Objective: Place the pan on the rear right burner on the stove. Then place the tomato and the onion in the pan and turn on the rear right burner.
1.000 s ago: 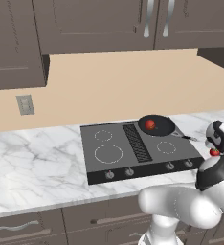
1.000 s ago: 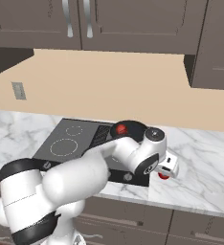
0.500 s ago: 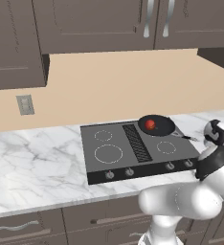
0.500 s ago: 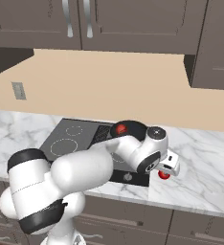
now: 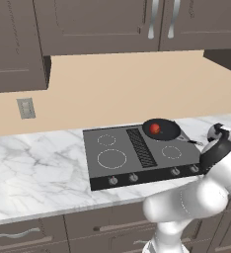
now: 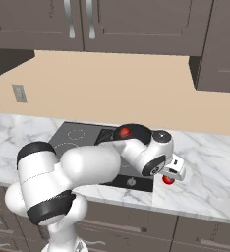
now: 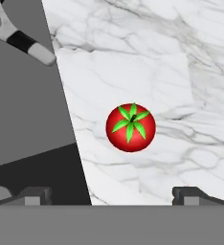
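Even, flat rendered light — sharp, no glare

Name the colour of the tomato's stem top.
Green, on the bright red tomato; clearest in the hand view.

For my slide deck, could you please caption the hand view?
Open gripper hovering above the tomato on the marble counter, beside the stove.
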Available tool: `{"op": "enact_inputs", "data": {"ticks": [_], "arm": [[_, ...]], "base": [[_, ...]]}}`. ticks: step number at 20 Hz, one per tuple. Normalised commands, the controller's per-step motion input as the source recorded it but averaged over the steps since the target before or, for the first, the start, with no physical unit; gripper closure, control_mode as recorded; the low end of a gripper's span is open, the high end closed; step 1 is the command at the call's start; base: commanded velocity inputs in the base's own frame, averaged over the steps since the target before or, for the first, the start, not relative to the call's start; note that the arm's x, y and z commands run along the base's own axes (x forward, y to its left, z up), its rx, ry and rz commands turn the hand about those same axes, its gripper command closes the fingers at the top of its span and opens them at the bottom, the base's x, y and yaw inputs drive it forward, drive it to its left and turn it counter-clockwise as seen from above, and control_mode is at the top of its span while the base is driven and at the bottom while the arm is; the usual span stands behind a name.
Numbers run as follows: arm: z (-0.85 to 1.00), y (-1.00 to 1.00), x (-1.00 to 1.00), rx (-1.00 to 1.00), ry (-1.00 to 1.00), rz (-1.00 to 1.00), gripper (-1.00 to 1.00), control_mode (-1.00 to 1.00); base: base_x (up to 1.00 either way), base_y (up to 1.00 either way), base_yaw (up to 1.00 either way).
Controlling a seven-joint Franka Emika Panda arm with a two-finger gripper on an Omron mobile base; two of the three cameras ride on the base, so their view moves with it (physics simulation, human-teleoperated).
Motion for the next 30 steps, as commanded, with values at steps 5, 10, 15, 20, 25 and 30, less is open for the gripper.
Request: {"op": "enact_inputs", "data": {"ticks": [5,10,15,20,25,30], "arm": [[-0.11,-0.03,0.08,0.0,0.0,0.0,-1.0,-1.0],[-0.09,-0.01,0.09,0.0,0.0,0.0,-1.0,-1.0],[-0.09,-0.1,0.06,0.0,0.0,0.0,-1.0,-1.0],[-0.09,-0.14,0.05,0.0,0.0,0.0,-1.0,-1.0],[-0.07,-0.08,0.08,0.0,0.0,0.0,-1.0,-1.0],[-0.05,-0.03,0.13,0.0,0.0,0.0,-1.0,-1.0]], "base": [[0.0,0.0,0.0],[0.0,0.0,0.0],[0.0,0.0,0.0],[0.0,0.0,0.0],[0.0,0.0,0.0],[0.0,0.0,0.0]]}}
